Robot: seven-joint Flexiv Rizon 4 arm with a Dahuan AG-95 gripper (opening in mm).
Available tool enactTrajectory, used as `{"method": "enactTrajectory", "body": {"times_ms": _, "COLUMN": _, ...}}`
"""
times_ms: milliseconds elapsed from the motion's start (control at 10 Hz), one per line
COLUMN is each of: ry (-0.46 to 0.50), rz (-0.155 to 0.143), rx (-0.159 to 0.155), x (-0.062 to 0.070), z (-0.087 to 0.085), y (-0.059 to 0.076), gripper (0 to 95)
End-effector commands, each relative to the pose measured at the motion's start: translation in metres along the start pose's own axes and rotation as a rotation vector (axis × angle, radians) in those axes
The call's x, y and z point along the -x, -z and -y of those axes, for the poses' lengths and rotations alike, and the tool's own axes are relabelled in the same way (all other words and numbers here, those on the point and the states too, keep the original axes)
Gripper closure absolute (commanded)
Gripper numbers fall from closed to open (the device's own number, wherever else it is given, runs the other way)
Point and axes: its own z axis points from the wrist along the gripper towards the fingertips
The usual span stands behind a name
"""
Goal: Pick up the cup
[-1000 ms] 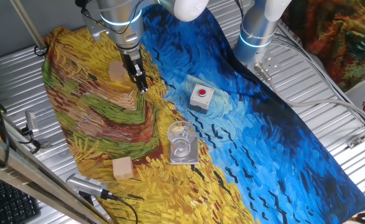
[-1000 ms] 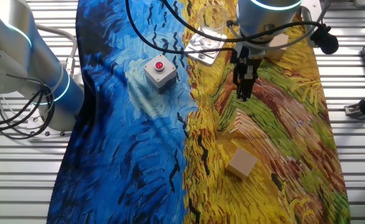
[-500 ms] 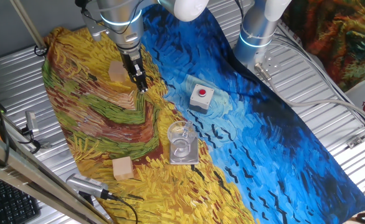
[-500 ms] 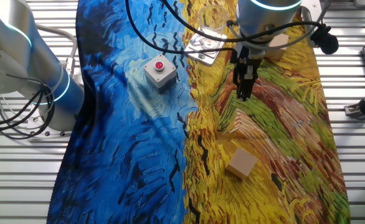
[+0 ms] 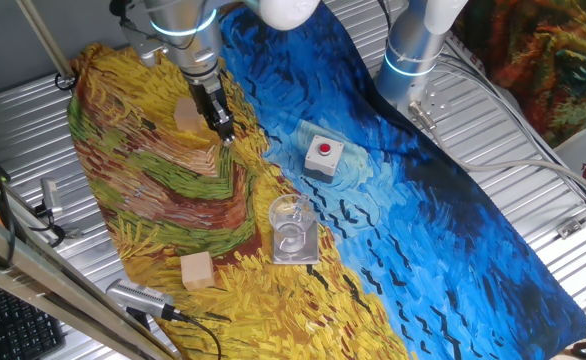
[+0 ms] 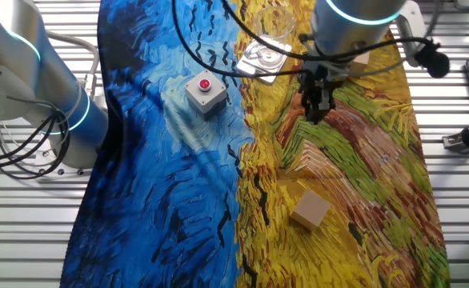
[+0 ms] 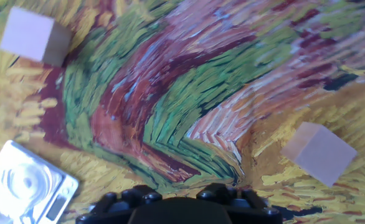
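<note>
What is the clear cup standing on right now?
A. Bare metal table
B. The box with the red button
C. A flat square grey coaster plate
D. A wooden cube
C. The cup stands upright on the flat square grey coaster plate on the painted cloth, apart from the box with the red button and both wooden cubes.

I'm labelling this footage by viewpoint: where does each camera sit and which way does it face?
One fixed view: high, off the yellow side of the cloth, looking down; arm and gripper at the top, the cup near centre.
The other fixed view: opposite side; gripper upper right, cup at the top edge.
Hand view: on the wrist, looking down; only the dark gripper base shows.
All three share the cup and both wooden cubes.
</note>
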Motion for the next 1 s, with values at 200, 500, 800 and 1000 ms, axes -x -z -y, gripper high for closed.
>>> {"method": "enactTrajectory", "body": {"times_ms": 200, "ry": 0.0, "rz": 0.002, "rx": -0.006, "x": -0.0015, "z": 0.0, "y": 0.0003, "gripper": 95.0}}
{"method": "enactTrajectory", "body": {"times_ms": 500, "ry": -0.001, "rz": 0.006, "rx": -0.005, "x": -0.0015, "z": -0.0001, "y": 0.0003, "gripper": 95.0}}
{"method": "enactTrajectory", "body": {"times_ms": 800, "ry": 0.007, "rz": 0.003, "rx": -0.004, "x": -0.0022, "z": -0.0012, "y": 0.0022, "gripper": 95.0}}
{"method": "enactTrajectory", "body": {"times_ms": 1000, "ry": 0.034, "rz": 0.006, "rx": -0.018, "x": -0.0027, "z": -0.0033, "y": 0.004, "gripper": 95.0}}
